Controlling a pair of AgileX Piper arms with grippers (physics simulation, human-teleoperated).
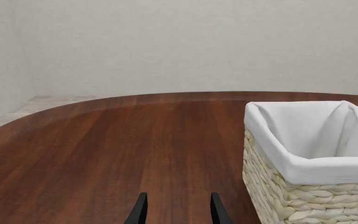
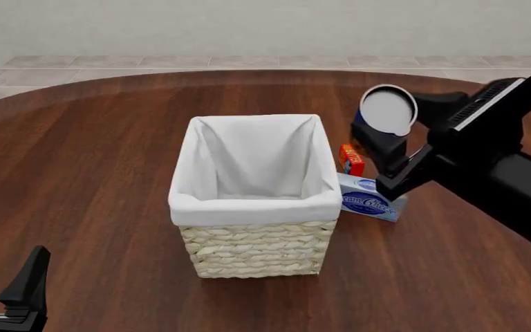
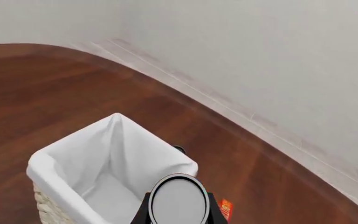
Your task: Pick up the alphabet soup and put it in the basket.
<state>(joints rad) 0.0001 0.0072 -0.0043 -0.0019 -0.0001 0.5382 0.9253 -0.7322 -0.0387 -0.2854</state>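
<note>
Alphabet soup (image 2: 388, 111) pinched in right fingers (image 2: 383, 146) just right of basket (image 2: 256, 207); left fingers (image 1: 140, 210) spread, empty.

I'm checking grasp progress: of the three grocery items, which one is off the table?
The alphabet soup, the round can with the silver lid, held up in the right gripper. The small red-orange box and the blue-and-white box rest beside the basket.
</note>
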